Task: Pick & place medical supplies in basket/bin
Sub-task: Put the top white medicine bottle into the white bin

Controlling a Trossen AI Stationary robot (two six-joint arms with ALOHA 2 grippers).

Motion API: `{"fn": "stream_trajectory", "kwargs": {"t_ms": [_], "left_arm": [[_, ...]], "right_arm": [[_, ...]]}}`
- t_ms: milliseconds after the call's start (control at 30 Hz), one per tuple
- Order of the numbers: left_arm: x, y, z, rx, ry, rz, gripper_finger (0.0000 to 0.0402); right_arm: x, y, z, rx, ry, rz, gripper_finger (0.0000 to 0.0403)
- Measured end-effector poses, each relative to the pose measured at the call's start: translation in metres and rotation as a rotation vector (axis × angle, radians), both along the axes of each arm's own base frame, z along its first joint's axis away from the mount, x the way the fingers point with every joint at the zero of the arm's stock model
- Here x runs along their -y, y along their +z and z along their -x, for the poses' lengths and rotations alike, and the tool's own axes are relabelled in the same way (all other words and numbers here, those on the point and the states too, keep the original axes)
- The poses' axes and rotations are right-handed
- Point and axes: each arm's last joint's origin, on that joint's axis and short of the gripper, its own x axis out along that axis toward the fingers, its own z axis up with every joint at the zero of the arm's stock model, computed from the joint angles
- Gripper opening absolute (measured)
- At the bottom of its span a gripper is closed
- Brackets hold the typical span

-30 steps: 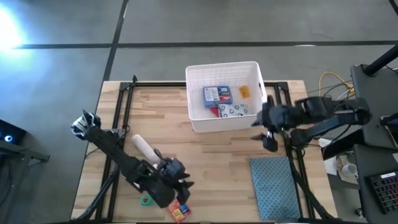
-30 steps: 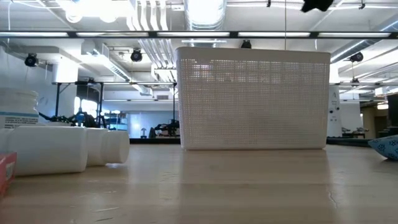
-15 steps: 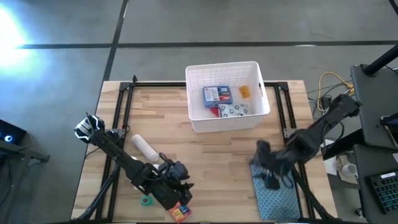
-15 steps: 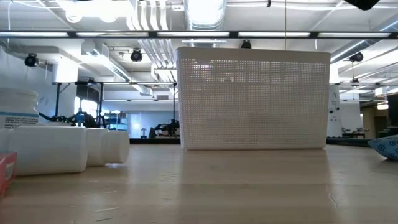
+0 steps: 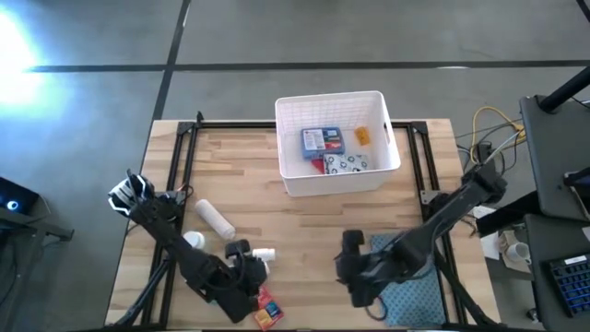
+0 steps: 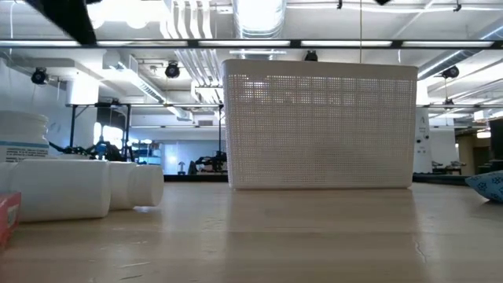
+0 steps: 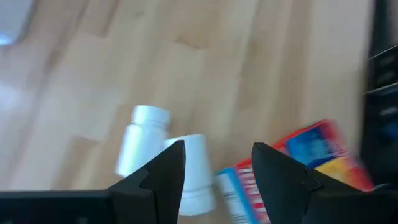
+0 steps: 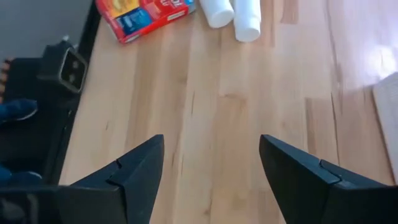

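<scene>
The white slotted basket [image 5: 336,177] stands at the table's far middle and holds a blue box [image 5: 323,140], a wipes packet [image 5: 348,164] and an orange item [image 5: 362,136]. My left gripper [image 7: 217,165] is open, well above the table at the near left, over two white pill bottles [image 7: 142,144] lying on their sides. The orange-red box [image 7: 311,148] lies flat beside it. A white gauze roll [image 5: 214,219] lies farther left. My right gripper [image 8: 211,162] is open over bare wood near the table's middle, facing the box [image 8: 146,15] and bottles [image 8: 245,18].
The teal-grey mat [image 5: 415,290] lies at the near right, partly under my right arm. In the low view the bottles [image 6: 63,189], a white jar [image 6: 20,137] and the basket [image 6: 318,126] stand along the table. Bare wood lies between the basket and both grippers.
My right arm has swung from beside the basket's right wall toward the near edge and then left, past the mat, to the near middle. My left arm has shifted toward the near edge; it now covers the green tape roll and leaves two white bottles in sight.
</scene>
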Motion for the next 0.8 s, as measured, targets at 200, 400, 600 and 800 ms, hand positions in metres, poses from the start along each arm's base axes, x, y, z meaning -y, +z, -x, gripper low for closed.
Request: {"fn": "stream_trajectory", "kwargs": {"t_ms": [200, 400, 600, 800], "left_arm": [[-0.009, -0.013, -0.001, -0.034, -0.077, -0.114, 0.0189], [-0.033, -0.027, -0.013, -0.077, -0.062, -0.184, 0.0240], [-0.066, -0.039, -0.027, -0.240, -0.159, -0.098, 0.0242], [-0.071, -0.048, -0.028, -0.271, -0.226, -0.080, 0.0221]], "right_arm": [[-0.018, -0.002, -0.008, -0.111, -0.140, -0.014, 0.0254], [-0.044, -0.007, 0.021, -0.188, -0.237, -0.040, 0.0254], [-0.056, -0.015, 0.053, -0.251, -0.341, -0.025, 0.0254], [-0.060, -0.023, 0.062, -0.258, -0.392, -0.040, 0.0254]]}}
